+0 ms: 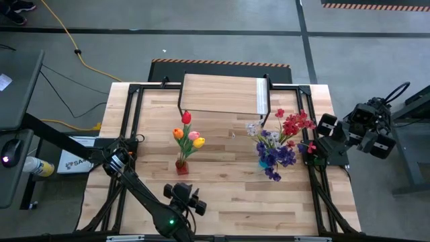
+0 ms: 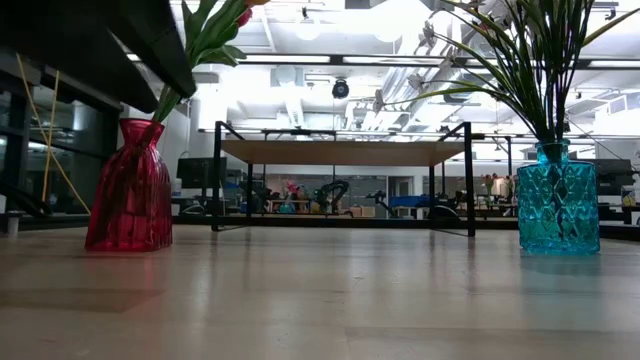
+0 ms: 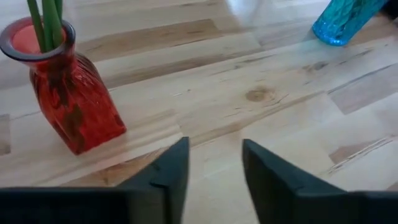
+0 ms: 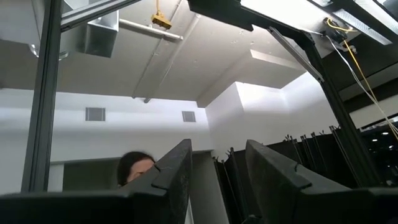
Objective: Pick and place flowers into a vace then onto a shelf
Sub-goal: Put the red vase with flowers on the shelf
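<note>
A red glass vase (image 1: 182, 165) stands on the tabletop with red, orange, pink and yellow tulips (image 1: 189, 135) in it. A blue glass vase (image 1: 265, 162) holds purple, white and red blossom sprays (image 1: 282, 138). The light-wood shelf (image 1: 225, 94) stands on black legs at the far side. My left gripper (image 3: 214, 177) is open and hovers low over the table, just near of the red vase (image 3: 73, 102), with the blue vase (image 3: 344, 22) farther off. My right gripper (image 4: 217, 174) is open. It sits off the table's right edge (image 1: 368, 128) and points up at the ceiling.
In the low view the red vase (image 2: 130, 190) and the blue vase (image 2: 557, 205) flank the shelf (image 2: 340, 152). Bare planks lie between the two vases. Black frame bars (image 1: 138, 114) run along the table's sides. A person's head (image 4: 137, 165) shows in the right wrist view.
</note>
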Available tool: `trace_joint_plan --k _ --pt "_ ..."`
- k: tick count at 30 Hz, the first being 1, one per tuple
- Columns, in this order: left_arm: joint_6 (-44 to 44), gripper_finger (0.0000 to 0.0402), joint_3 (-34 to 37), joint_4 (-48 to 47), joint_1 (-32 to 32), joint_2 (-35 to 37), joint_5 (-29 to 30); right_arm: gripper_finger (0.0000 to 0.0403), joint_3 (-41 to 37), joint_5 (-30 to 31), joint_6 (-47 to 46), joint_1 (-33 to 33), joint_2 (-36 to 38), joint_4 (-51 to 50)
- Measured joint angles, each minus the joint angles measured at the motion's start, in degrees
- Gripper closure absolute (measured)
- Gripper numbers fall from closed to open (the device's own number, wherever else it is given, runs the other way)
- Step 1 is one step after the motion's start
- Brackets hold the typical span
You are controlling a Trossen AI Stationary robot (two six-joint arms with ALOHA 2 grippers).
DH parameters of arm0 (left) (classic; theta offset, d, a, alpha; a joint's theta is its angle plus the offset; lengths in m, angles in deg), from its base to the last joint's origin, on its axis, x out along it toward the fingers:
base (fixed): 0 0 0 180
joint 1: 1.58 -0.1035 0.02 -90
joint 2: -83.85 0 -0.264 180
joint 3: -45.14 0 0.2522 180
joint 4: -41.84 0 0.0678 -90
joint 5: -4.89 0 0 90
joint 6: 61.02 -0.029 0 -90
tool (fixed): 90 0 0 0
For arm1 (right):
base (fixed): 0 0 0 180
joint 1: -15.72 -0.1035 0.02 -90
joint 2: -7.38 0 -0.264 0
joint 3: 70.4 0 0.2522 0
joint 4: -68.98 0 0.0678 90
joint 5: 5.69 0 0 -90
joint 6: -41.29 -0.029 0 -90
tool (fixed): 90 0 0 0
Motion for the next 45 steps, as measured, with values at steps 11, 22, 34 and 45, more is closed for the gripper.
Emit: trace_joint_plan --k 11,22,34,45 --pt "-0.55 0.0046 -0.14 -0.27 0.09 -0.04 -7.28 0.0261 0.0 -0.69 0.0 0.0 0.0 -0.02" --pt "3.57 0.0009 3.81 -11.55 3.02 0.28 1.01 0.0261 0.0 -1.99 -0.15 0.0 0.0 -0.04" --pt "6.4 0.0012 8.1 -11.77 2.45 0.57 5.25 0.0261 0.0 -2.38 -0.19 -0.01 0.09 0.13" --pt "9.34 0.0009 11.08 -11.83 0.37 0.68 2.75 0.0261 0.0 -2.71 -2.8 -0.01 0.09 0.17"
